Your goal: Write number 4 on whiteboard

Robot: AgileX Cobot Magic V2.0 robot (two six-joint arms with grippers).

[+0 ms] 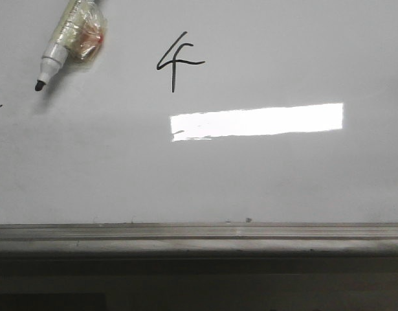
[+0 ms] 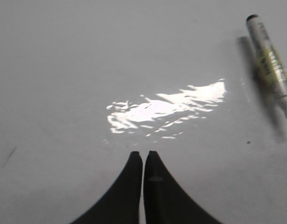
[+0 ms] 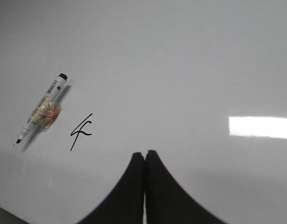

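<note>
Black thin-lined number 4 (image 1: 177, 61) sits high on my glossy white-grey whiteboard surface (image 1: 302, 181), right of the uncapped taped white marker (image 1: 68, 40) lying loose. My left pincer (image 2: 143, 156) and right pincer (image 3: 145, 155) are both clenched, holding nothing. Grey metal ledge (image 1: 199, 234) bounds the near edge.

Left gripper (image 2: 143, 158) low over the whiteboard (image 2: 64, 70), black fingers (image 2: 122, 196) pressed together with only a hairline slit between them, nothing held. Ahead of the tips, a ragged bright patch of glare (image 2: 166, 109) on the glossy grey surface. Off to one side, a marker (image 2: 270, 65) lying loose, uncapped, clear tape around its barrel, tip cut off by the frame edge. Beside the marker, a blurred dark streak (image 2: 260, 88), probably its shadow. A tiny dark speck (image 2: 248, 142) nearby.
</note>
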